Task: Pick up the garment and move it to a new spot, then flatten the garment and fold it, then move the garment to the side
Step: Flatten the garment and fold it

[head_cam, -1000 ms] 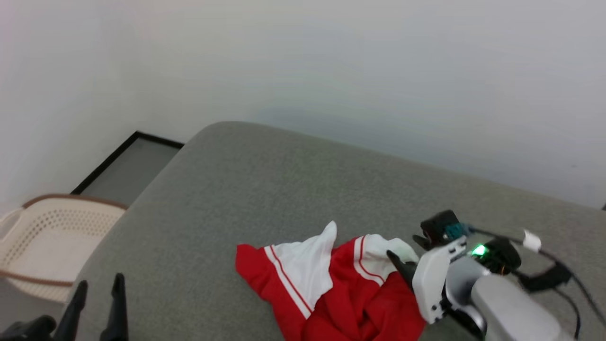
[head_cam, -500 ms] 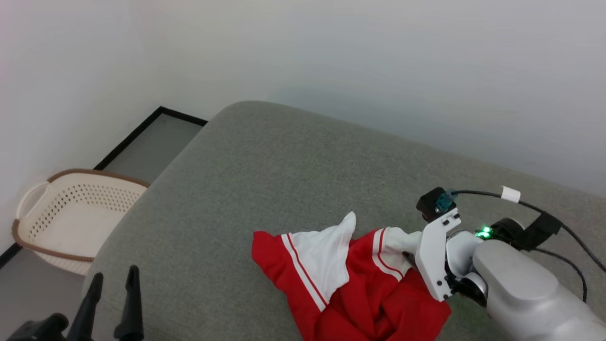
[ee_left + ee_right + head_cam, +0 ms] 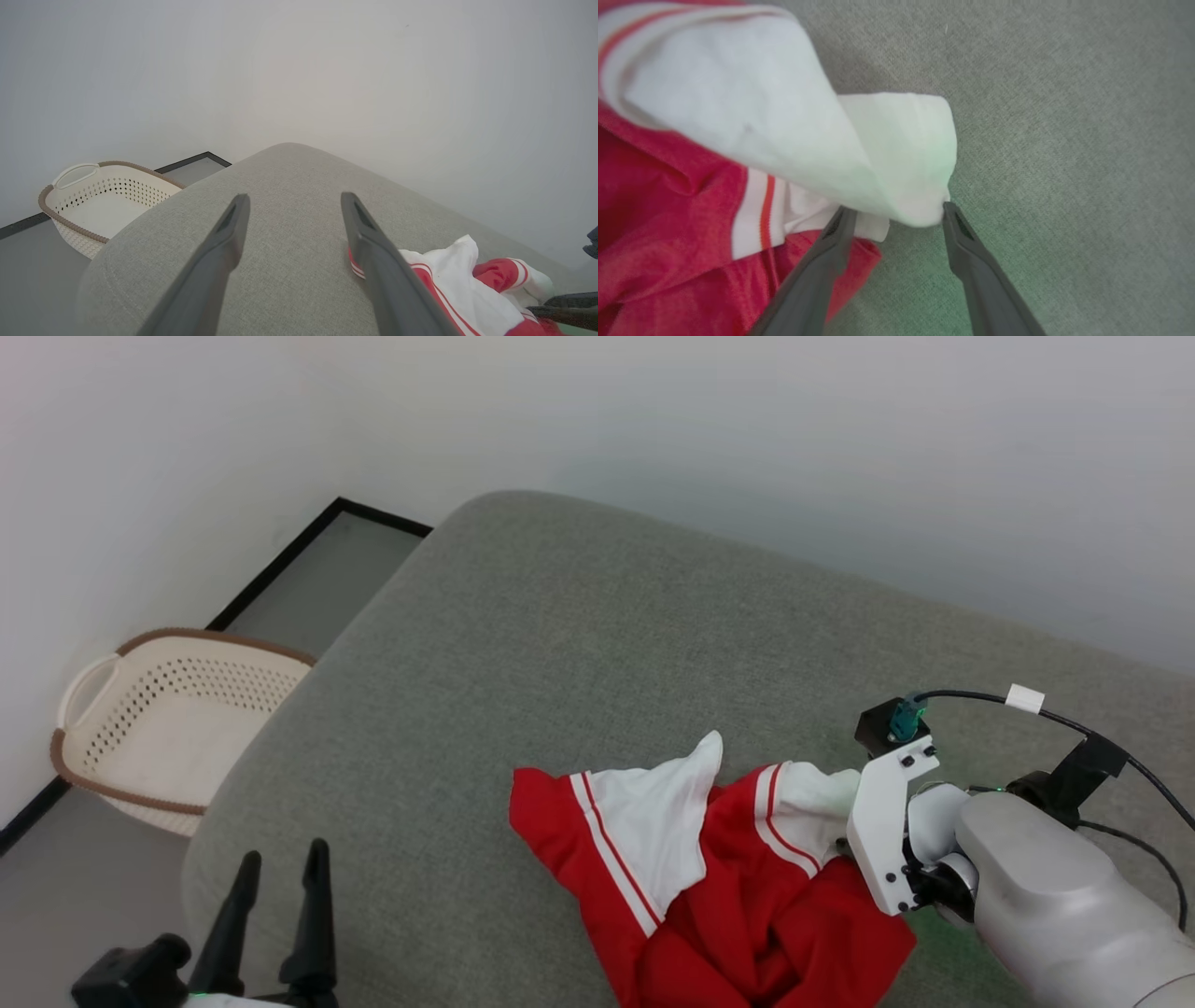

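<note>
The garment [image 3: 709, 887], red with white sleeves and striped trim, lies crumpled on the grey cushion [image 3: 579, 644] near its front right. My right gripper [image 3: 896, 212] points down at the garment's right edge. It stands open, with a fold of the white sleeve [image 3: 896, 154] bulging between its fingertips. In the head view its fingers are hidden behind the white wrist mount [image 3: 882, 835]. At the cushion's front left corner my left gripper [image 3: 280, 887] is open and holds nothing, well apart from the garment [image 3: 467, 280]. Its fingers [image 3: 233, 233] point over bare cushion.
A cream perforated laundry basket [image 3: 177, 728] with a brown rim stands on the grey floor left of the cushion. A pale wall runs along the back, with a black baseboard [image 3: 280, 560] at the floor. The right arm's black cable [image 3: 1074, 728] loops above the cushion.
The head camera has shifted, so the whole scene sits higher and further right. My right gripper has come down onto the white sleeve's edge, jaws still apart. The left gripper stays open.
</note>
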`<state>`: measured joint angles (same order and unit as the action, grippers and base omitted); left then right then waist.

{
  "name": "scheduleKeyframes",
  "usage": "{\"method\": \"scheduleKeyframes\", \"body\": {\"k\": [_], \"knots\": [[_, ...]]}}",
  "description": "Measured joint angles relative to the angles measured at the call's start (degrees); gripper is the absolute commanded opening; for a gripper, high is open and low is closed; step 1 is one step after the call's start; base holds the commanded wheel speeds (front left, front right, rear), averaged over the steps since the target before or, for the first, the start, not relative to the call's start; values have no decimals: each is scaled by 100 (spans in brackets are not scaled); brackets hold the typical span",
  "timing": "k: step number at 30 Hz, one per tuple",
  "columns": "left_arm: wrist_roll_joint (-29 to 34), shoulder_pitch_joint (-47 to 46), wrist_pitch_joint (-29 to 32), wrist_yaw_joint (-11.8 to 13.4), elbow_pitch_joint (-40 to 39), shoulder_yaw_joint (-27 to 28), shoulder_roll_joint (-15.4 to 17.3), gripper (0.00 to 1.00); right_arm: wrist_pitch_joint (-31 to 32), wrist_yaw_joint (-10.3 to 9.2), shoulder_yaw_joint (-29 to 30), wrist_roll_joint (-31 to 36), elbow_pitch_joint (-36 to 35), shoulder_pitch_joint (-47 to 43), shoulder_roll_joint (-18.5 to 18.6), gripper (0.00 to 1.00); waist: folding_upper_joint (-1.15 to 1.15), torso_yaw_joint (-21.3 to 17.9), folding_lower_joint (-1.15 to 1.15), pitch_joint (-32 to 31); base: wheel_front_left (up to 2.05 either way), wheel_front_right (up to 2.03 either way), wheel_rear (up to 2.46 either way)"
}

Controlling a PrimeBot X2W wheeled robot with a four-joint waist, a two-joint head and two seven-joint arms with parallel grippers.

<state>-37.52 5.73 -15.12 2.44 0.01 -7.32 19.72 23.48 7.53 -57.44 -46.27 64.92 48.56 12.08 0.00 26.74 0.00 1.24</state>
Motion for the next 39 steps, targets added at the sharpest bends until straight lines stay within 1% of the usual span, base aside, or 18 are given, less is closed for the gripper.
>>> {"method": "scheduleKeyframes", "body": {"k": [1, 2, 4, 6, 12, 20, 28, 39], "knots": [[5, -19, 0, -11, 23, 1, -41, 100, -30, 0, -23, -15, 30, 19, -10, 49, 0, 9, 0, 26, -7, -7, -7], [18, -38, 0, -45, 46, 2, -74, 100, -58, 0, -52, -27, 44, 28, -14, 43, 0, 17, 0, 51, -7, -7, -7], [29, -91, -1, -85, 91, 7, -134, 100, -131, 1, -94, -91, 70, 29, -23, 0, 0, 31, 0, 93, -5, -5, -5], [60, -116, 0, -114, 137, 16, -188, 100, -160, 0, -99, -230, 109, 45, -34, 0, 0, 42, 0, 123, -4, -4, -4], [126, -187, 0, -214, 258, 80, -312, 100, -233, 1, -209, -356, 205, 177, -26, 0, 0, 52, 0, 150, -1, -1, -1], [170, -237, 0, -302, 417, 112, -316, 100, -316, 0, -286, -572, 312, 380, 132, 0, 0, -2, 0, 35, 0, 0, 0], [197, -311, 108, -355, 497, 10, -214, 100, -495, 0, -283, -860, 314, 283, 578, 0, 0, -141, 0, -187, 0, 0, 0], [236, -459, 327, -447, 591, -208, -138, 100, -588, 0, -325, -1173, 218, -103, 1258, 0, 0, -516, 0, -477, 0, 0, 0]]}}
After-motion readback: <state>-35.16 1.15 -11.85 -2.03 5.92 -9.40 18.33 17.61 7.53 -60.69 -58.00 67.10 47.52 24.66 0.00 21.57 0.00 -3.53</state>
